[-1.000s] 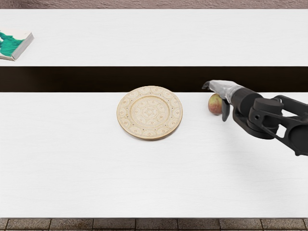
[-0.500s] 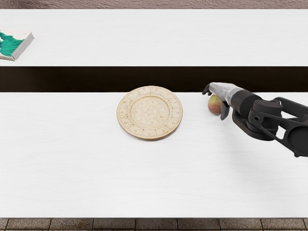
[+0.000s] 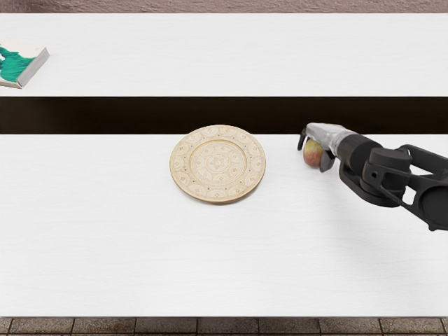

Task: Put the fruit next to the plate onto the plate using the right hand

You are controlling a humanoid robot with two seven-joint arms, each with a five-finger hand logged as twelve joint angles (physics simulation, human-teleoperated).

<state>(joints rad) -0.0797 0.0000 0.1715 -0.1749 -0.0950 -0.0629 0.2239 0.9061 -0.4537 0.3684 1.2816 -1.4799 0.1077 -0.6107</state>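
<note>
We've got the right robot hand (image 3: 323, 135) coming in from the right edge, fingers (image 3: 302, 141) curled down over the fruit (image 3: 311, 152) with the thumb on its other side, so it looks closed on it. The fruit's near the back edge of the tabletop (image 3: 210, 259), off to the right of the plate (image 3: 218, 164) and not touching it. We can't tell if it's lifted. There's a book (image 3: 21, 63) far back left.
</note>
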